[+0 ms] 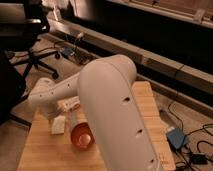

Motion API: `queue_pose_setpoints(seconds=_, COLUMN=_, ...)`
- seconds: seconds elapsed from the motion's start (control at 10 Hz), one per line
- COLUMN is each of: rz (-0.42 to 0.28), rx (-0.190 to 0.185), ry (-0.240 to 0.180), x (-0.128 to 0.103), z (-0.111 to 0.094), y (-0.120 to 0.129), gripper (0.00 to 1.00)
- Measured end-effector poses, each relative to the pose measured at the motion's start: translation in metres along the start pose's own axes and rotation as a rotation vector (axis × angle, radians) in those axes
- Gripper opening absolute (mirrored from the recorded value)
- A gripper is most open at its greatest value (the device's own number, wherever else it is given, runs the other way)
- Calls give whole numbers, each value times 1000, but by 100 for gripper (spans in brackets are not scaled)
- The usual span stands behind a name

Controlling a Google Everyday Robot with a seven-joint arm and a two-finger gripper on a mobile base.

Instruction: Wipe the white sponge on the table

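The white sponge (58,125) lies flat on the left part of the tan plank table (50,152), just left of a brown bowl (81,137). My white arm (112,107) fills the middle of the camera view and reaches left across the table. Its wrist end (41,96) is above the table's back left corner. The gripper (52,114) hangs beneath that wrist, just above and behind the sponge, and is mostly covered by the arm. No contact with the sponge shows.
A small white crumpled item (70,105) lies behind the bowl under the arm. An office chair (35,60) stands off the table's back left. A blue box (176,137) with cables lies on the floor to the right. A long dark bench (165,65) runs behind.
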Motion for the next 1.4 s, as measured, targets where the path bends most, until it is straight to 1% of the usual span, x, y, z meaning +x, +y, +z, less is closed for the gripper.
queue_pose_setpoints(seconds=0.1, rz=0, rx=-1, ry=1, x=-3, z=5, y=1, gripper=65)
queue_pose_setpoints(seconds=0.3, rz=-23, rx=4, ry=7, x=-5, z=16, y=2, gripper=64)
queue_pose_setpoints(seconds=0.4, rz=-39, rx=8, ry=11, x=-6, z=21, y=4, gripper=59)
queue_pose_setpoints(seconds=0.5, rz=-54, rx=14, ry=16, x=-6, z=24, y=6, gripper=58)
queue_pose_setpoints(seconds=0.6, rz=-62, rx=20, ry=20, x=-6, z=26, y=7, gripper=61)
queue_pose_setpoints(seconds=0.7, rz=-67, rx=24, ry=24, x=-6, z=27, y=6, gripper=62)
queue_pose_setpoints(seconds=1.2, rz=-83, rx=30, ry=38, x=-6, z=33, y=7, gripper=62)
queue_pose_setpoints(seconds=1.3, rz=-84, rx=29, ry=40, x=-6, z=34, y=7, gripper=60)
queue_pose_setpoints(seconds=1.4, rz=-84, rx=29, ry=42, x=-6, z=35, y=8, gripper=54)
